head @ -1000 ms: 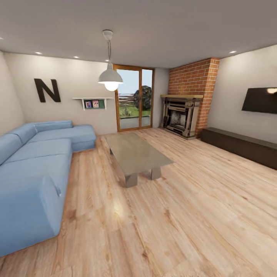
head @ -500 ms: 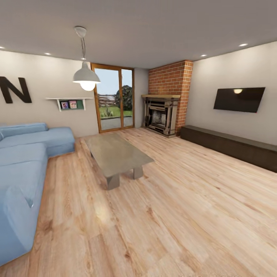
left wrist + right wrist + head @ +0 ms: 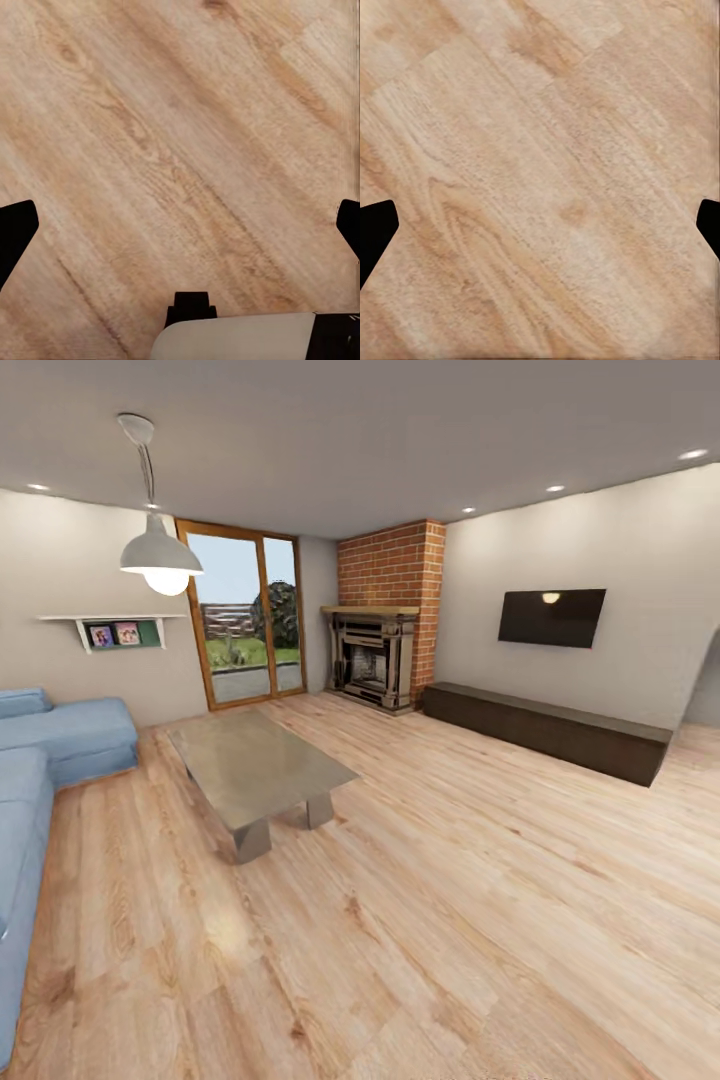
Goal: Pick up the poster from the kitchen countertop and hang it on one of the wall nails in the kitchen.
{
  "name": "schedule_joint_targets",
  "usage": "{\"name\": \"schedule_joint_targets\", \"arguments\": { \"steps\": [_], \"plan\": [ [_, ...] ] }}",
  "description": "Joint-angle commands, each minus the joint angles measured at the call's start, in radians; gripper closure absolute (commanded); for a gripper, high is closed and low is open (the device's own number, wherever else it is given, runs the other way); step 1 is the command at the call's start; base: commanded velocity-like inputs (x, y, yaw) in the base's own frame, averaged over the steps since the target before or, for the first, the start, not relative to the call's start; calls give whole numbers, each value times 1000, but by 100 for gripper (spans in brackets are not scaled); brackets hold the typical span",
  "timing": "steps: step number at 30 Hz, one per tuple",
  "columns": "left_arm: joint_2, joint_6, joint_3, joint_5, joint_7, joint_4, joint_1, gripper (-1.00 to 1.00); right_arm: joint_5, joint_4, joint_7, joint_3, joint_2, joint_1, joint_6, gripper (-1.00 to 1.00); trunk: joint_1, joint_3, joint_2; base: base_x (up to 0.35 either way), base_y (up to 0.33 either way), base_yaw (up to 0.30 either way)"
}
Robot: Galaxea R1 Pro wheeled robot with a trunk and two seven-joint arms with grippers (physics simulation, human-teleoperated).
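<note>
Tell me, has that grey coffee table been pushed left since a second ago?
No. The coffee table keeps its place relative to the fireplace and glass door; all slid left together in the head view, so the camera turned right instead.

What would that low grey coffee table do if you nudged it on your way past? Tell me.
The coffee table would probably stay put: its slab top looks thick and stone-like, so likely heavy for its size. It seems unlikely to tip, being low and wide on blocky legs. On the smooth wooden floor it might scrape along under a hard shove, not roll.
</note>
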Motion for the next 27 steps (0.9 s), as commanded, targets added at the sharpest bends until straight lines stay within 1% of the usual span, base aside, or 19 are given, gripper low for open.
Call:
{"name": "schedule_joint_targets", "arguments": {
  "steps": [1,27],
  "plan": [
    [0,-1,0,-1,0,-1,1,-100,1,1,0,0,0,-1,-3,-100,0,-1,-1,0,0,-300],
    [0,-1,0,-1,-1,-2,1,-100,1,1,-1,2,0,-1,-3,-100,0,-1,-1,0,0,-300]
  ]
}}
